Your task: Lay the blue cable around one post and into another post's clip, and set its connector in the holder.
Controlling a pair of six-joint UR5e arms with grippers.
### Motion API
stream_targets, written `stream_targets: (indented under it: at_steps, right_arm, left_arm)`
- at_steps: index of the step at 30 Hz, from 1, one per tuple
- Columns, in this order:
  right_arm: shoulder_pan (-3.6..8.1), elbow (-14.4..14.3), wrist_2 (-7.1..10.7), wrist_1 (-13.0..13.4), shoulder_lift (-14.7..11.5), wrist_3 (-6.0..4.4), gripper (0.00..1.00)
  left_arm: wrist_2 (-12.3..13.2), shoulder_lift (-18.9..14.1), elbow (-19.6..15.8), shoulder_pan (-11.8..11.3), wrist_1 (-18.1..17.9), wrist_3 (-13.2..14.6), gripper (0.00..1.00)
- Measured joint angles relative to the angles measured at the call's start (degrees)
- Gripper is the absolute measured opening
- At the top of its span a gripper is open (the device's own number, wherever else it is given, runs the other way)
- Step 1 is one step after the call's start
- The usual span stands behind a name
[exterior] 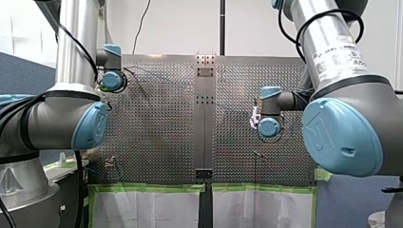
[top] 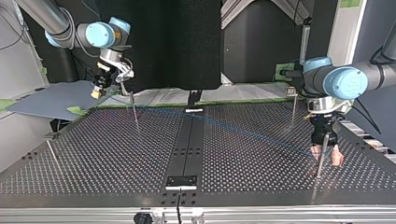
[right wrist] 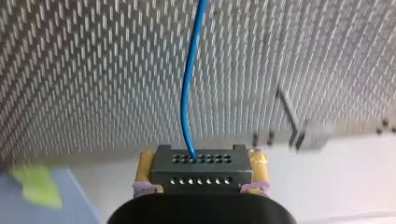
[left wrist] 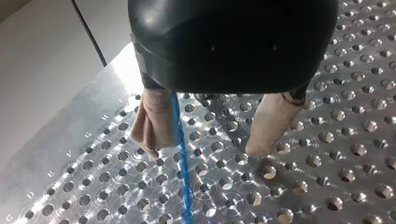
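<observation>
My left end effector [left wrist: 205,150] hangs over the perforated metal surface [left wrist: 327,140]; its black body fills the upper part of the view, and two beige padded fingers [left wrist: 156,116] reach down from it, spread well apart; the blue cable [left wrist: 183,158] comes out from under the body, runs just beside the inner face of one finger and on across the holes ahead of it, with the other finger well clear; letters [left wrist: 70,154] are stamped along the surface's edge, and a pale panel [left wrist: 42,60] lies beyond, crossed by a thin dark cord [left wrist: 88,32]
</observation>
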State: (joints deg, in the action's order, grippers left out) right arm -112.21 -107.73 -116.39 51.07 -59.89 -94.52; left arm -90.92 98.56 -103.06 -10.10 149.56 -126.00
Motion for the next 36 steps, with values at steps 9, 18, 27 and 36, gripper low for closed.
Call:
stream_targets:
  at_steps: [9, 18, 27, 36]
  right_arm:
    - [2.83, -4.86, -2.27, 4.86, 1.41, 3.31, 0.00]
    - [2.94, -9.41, -0.75, 9.41, 5.65, 3.26, 0.00]
    - [3.93, -13.47, 4.46, 14.56, 11.06, 3.48, 0.00]
    - [7.24, -11.10, 9.82, 15.34, 16.41, 3.90, 0.00]
  left_arm:
    - [0.00, 0.00, 0.01, 0.09, -0.05, 0.22, 1.00]
    - [0.00, -0.01, 0.04, 0.09, -0.05, 0.38, 1.00]
    - [0.10, 0.00, 0.03, 0.07, -0.30, 0.34, 1.00]
    - [0.58, 0.00, 0.05, 0.08, -0.99, -0.55, 1.00]
